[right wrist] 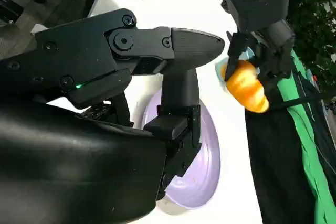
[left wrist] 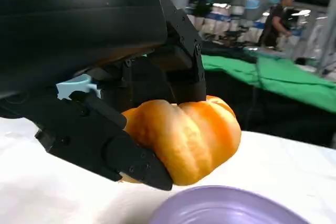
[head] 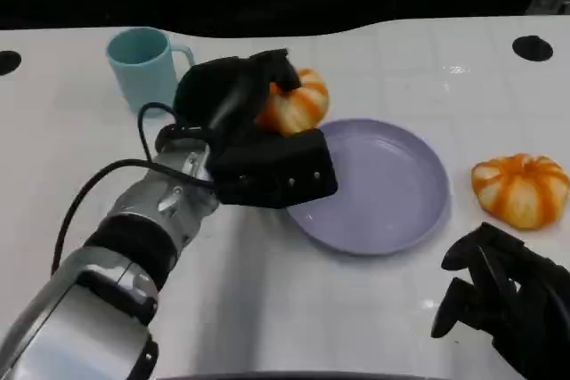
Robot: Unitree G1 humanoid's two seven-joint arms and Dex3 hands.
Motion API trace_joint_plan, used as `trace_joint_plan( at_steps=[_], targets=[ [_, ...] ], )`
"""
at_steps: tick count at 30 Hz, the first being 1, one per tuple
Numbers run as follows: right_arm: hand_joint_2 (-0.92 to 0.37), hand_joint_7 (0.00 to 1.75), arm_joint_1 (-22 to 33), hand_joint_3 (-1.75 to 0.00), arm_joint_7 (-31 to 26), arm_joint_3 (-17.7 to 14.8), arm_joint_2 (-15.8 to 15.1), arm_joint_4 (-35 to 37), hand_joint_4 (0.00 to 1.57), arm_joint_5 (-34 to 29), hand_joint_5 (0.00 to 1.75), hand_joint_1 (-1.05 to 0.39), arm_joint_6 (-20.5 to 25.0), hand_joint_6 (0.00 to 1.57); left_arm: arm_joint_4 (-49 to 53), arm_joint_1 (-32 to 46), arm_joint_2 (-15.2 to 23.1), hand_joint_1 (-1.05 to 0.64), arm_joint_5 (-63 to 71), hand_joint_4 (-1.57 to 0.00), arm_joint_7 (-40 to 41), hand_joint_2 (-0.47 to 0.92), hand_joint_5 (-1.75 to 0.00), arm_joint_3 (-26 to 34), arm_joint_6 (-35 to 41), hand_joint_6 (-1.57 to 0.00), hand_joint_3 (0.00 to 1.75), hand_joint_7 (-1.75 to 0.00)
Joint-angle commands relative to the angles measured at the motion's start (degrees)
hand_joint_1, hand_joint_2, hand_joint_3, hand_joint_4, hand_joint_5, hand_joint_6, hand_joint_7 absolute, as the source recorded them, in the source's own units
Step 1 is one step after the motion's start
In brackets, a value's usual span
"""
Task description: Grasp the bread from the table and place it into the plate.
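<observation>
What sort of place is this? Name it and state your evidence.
Probably a robotics lab or test hall: the white table, green-draped benches behind it, and a person standing among equipment in the background.

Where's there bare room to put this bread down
The purple plate is bare across its middle and right. Bare table lies in front, between plate and right hand. Its left rim is crowded by the left hand holding the bread.
</observation>
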Motion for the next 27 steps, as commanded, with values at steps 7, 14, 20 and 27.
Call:
trace_joint_plan(
  at_steps=[7,14,20,27],
  targets=[
    [-0.92,1.59,0.05,-0.39,0.66,-0.38,-0.47,0.11,0.63,0.35,1.75,-0.44,-1.03,0.5,0.47,-3.48,-3.58,-0.27,-0.02,-0.94,-2.88,0.85,-1.75,-1.55,0.48,-0.81,0.18,-1.06],
    [-0.92,1.6,0.59,-0.4,0.7,0.01,-0.17,-0.41,0.62,0.47,1.75,-0.44,-1.22,0.49,2.39,-5.56,-7.54,-0.32,0.08,-0.88,-8.18,0.92,-1.75,-2.65,4.36,-0.9,0.18,-0.49],
    [-0.92,1.6,0.9,-0.41,0.02,0.86,0.01,-0.98,0.62,-0.31,1.75,-0.45,-1.18,0.48,4.17,-6.44,-10.23,-0.31,-0.21,-0.79,-10.74,0.92,-1.74,-3.1,7.31,-0.84,0.24,-0.41],
    [-0.92,1.6,1.27,-0.4,-0.04,1.46,0.11,-1.28,0.6,-0.36,1.75,-0.44,-1.63,0.46,5.8,-6.29,-11.75,-0.27,0.64,-0.77,-10.03,0.9,-1.74,-4.14,8.53,-0.87,0.15,-0.35]
  ],
)
